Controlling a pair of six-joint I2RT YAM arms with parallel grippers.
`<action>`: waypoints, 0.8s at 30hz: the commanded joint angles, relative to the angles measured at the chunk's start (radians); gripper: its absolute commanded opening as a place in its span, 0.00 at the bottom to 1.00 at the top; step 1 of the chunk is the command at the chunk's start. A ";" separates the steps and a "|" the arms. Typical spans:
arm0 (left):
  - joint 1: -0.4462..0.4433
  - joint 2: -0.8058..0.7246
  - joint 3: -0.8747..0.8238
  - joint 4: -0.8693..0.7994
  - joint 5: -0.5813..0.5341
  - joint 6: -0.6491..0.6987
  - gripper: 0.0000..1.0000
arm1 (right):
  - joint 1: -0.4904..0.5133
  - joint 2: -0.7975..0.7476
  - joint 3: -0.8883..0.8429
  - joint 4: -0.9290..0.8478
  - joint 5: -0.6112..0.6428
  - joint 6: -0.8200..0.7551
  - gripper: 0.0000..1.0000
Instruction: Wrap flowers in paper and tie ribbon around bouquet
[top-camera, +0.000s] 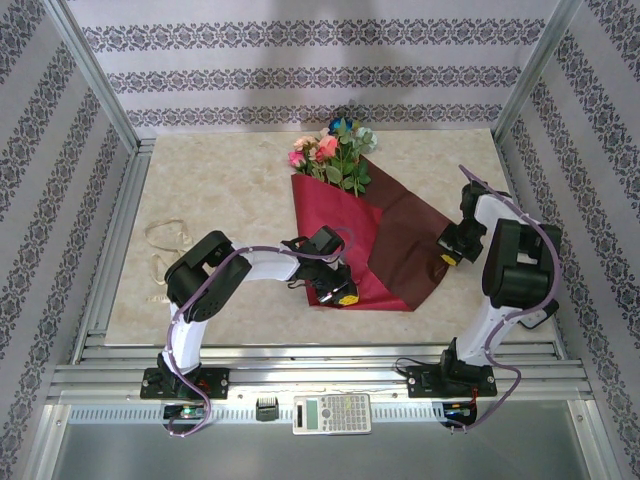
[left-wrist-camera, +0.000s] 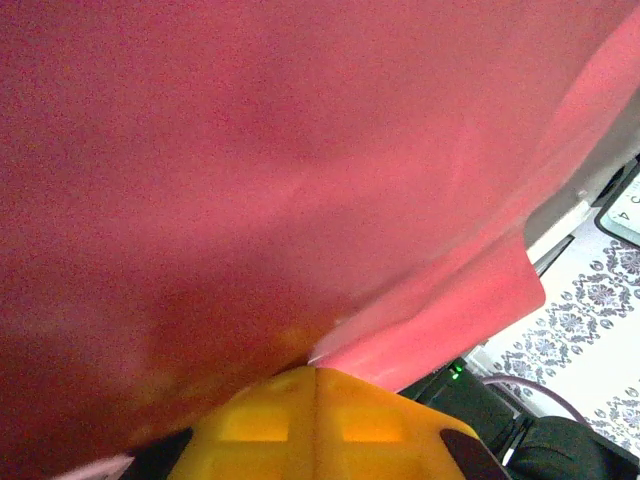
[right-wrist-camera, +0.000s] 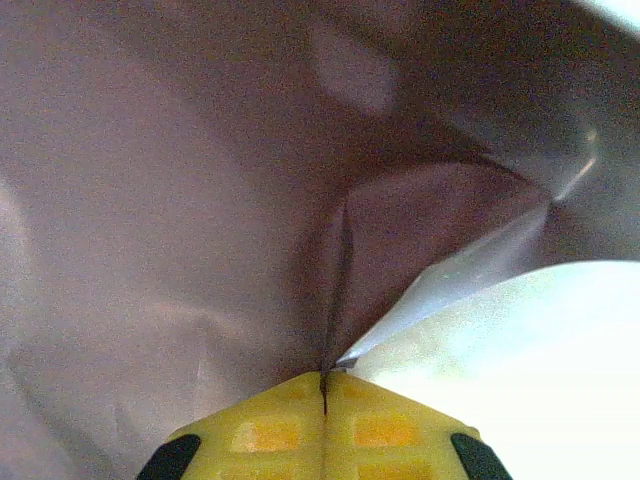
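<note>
Paper (top-camera: 345, 235) lies mid-frame on the table (top-camera: 220, 190) in the top view, crimson flap folded over on the left, maroon face open on the right. Flowers (top-camera: 335, 150) rest on its upper corner, heads toward the top of the frame. Ribbon (top-camera: 165, 245) lies loose at the table's left, well apart from the paper. Left gripper (left-wrist-camera: 315, 372) pads pressed together, pinching crimson paper near the lower edge. Right gripper (right-wrist-camera: 325, 378) pads also together, pinching the maroon face's right edge.
</note>
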 joint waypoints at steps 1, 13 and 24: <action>-0.002 0.021 -0.015 0.019 -0.008 0.015 0.06 | 0.031 -0.142 0.002 -0.023 0.046 0.017 0.00; -0.002 0.026 -0.016 0.018 -0.010 0.062 0.05 | 0.287 -0.326 0.188 -0.182 0.020 0.061 0.00; 0.078 -0.187 -0.114 0.078 -0.045 0.014 0.15 | 0.448 -0.300 0.380 -0.210 -0.082 0.110 0.00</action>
